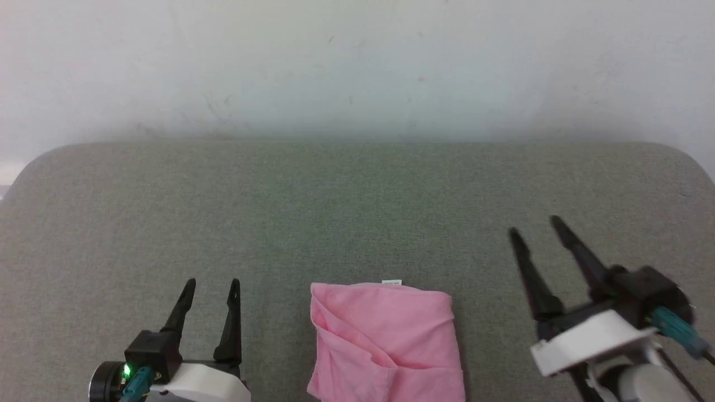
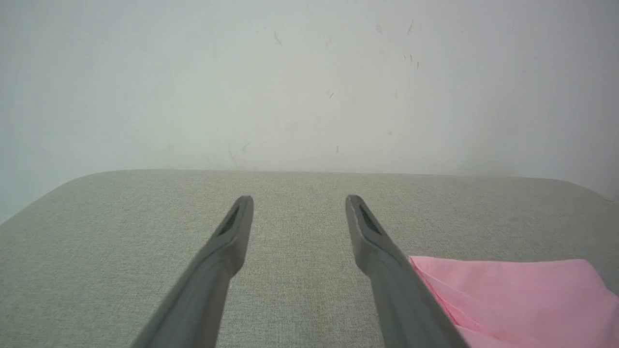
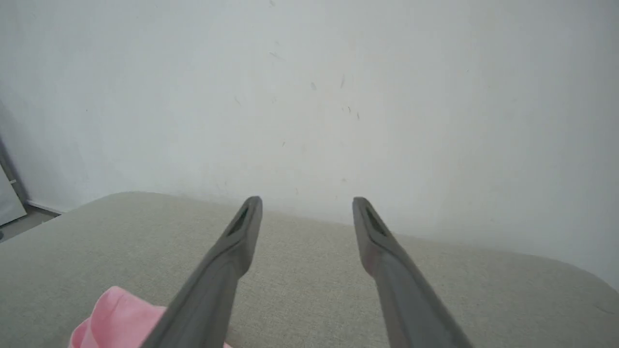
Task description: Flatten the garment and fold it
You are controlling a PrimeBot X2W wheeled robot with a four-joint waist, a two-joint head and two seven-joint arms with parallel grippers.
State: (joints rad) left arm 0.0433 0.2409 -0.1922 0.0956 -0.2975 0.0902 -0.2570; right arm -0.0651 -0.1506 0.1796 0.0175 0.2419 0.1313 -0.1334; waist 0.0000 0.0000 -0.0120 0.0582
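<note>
A pale, whitish wall [image 1: 357,61] is standing behind the table [image 1: 357,190] and is carrying a few small dark scuffs. The table is showing a grey-green woven cover, and its far corners are curving round. Soft, even light is falling over everything, leaving a faint shadow where the wall is meeting the table's far edge. In the right wrist view, a strip of grey floor [image 3: 29,220] is showing at the left, beside a pale panel [image 3: 8,193].
</note>
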